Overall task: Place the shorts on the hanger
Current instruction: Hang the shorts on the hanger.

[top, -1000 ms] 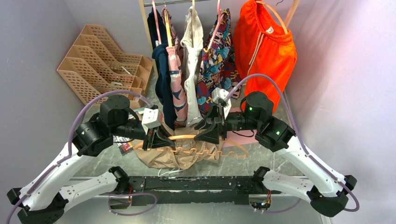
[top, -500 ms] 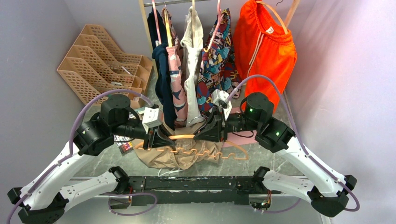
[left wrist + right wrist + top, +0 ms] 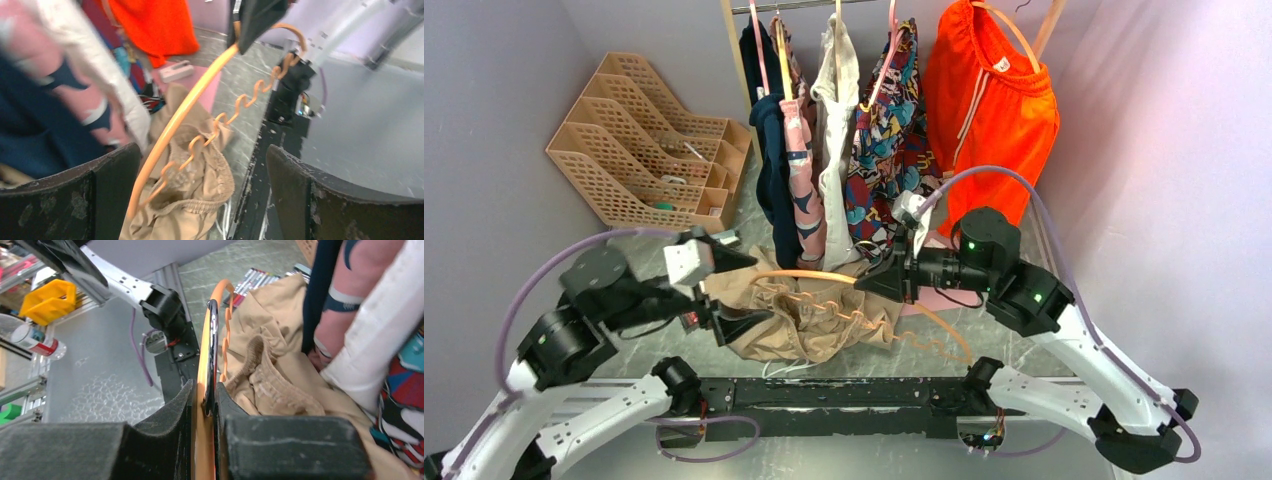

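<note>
We are looking down on the right pincer (image 3: 862,283) pinching the smooth upper arm of the slim, orange-tan hanger (image 3: 804,275), which is hovering tilted over the grey marbled desk (image 3: 894,355). The left pincer (image 3: 759,288), at 9 o'clock of it, is standing spread wide, the hanger's end lying between its dark fingers. The beige shorts (image 3: 799,325) are lying crumpled at the centre, gathered waistband bunching well below the scalloped lower bar. At 10 o'clock a tan lattice rack (image 3: 639,140) is holding a few small items too tiny to name.
</note>
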`<state>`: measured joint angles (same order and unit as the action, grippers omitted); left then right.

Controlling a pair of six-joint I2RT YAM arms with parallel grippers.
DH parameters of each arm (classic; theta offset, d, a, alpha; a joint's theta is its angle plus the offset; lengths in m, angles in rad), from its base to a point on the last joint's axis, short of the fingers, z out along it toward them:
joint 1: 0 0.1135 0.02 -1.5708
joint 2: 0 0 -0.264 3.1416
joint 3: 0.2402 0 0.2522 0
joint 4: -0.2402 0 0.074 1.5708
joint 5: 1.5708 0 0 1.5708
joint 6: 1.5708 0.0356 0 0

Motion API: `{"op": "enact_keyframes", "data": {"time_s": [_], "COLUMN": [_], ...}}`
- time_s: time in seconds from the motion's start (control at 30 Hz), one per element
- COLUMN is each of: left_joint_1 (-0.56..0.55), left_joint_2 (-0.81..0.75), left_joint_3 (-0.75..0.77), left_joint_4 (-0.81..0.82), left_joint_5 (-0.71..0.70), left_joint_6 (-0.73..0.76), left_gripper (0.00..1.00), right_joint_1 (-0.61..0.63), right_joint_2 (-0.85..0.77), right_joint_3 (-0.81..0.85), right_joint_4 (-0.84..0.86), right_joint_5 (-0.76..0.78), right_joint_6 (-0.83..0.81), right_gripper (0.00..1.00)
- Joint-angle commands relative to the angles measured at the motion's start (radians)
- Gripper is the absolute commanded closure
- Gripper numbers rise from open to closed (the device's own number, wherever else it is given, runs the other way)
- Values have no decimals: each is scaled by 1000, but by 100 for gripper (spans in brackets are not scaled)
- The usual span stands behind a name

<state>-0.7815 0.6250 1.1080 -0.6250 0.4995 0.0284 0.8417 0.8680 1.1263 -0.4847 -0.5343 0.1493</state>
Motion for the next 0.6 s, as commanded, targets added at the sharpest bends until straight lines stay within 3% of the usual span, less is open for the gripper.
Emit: {"op": "enact_keyframes", "data": {"time_s": [0.0,0.13,0.33,0.57], "left_joint_1": [-1,-1,-1,-1], "left_joint_2": [-145,-244,-251,41], "left_joint_3": [-60,-157,-147,126], "left_joint_4": [16,13,183,110], "left_joint_5": [-357,-458,-166,209], "left_joint_6": [-170,-314,-209,-73], "left_gripper": [1,1,1,1], "right_joint_1": [4,4,4,4], "right_joint_2": [-87,-146,-153,-73], "right_joint_3": [18,-23,-40,-6], "right_joint_4": [-90,-94,-26,40], "right_joint_5": [119,101,-51,-186], "right_joint_6": [31,80,52,32], "right_gripper": [100,100,100,100]}}
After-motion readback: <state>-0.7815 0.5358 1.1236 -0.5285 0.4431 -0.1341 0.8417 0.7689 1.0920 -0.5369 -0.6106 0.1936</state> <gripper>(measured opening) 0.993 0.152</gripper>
